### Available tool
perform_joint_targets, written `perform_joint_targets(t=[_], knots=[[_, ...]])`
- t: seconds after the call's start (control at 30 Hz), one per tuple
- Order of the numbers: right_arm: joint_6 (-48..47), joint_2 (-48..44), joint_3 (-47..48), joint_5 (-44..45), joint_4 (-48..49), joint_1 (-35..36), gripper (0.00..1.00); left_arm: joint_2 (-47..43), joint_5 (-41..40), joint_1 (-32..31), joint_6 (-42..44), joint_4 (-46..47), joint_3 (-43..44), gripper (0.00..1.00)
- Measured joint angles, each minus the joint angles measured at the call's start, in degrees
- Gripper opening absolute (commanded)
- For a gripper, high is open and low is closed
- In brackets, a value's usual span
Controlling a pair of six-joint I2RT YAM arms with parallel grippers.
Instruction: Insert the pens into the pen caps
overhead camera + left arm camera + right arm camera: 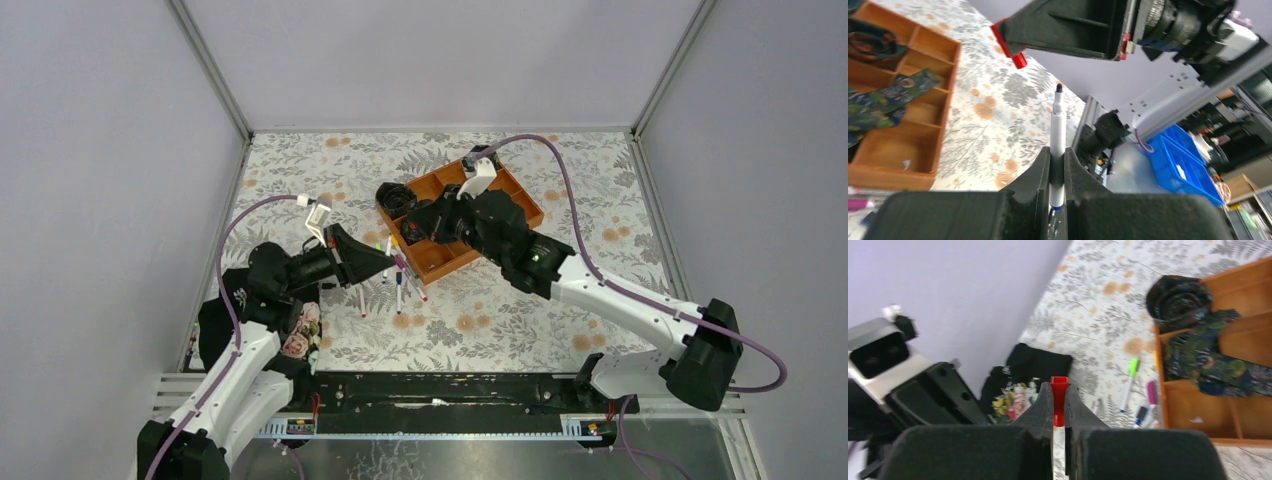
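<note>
Jutting from the left pincer is a pen.

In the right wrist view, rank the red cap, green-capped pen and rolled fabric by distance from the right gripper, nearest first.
1. Red cap, held in the right gripper.
2. Green-capped pen, ahead on the right.
3. Rolled fabric, far upper right.

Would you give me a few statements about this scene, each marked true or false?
1. The left gripper has its jaws shut on a white pen with a bare dark tip. True.
2. The right gripper is empty. False: its jaws clamp a red cap.
3. Patterned fabric lies in the wooden tray. True.
4. The green-ended pen lies in the tray. False: it lies on the floral table beside it.
</note>
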Motion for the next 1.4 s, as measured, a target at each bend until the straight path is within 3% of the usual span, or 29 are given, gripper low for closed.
perform_joint_targets(t=[0.2,0.5,1.4], knots=[[3.41,-3.08,-6.38,-4.79,13.51,0.22,0.00,0.90,4.04,-2.58,-2.78,6.38,-0.13,0.00],[5.95,-3.06,-7.69,-10.67,23.43,0.22,0.00,1.92,5.03,-3.21,-3.48,7.48,-0.13,0.00],[9.33,-3.08,-11.30,-15.21,27.04,0.22,0.00,2.27,4.55,-3.21,-3.56,7.45,-0.13,0.00]])
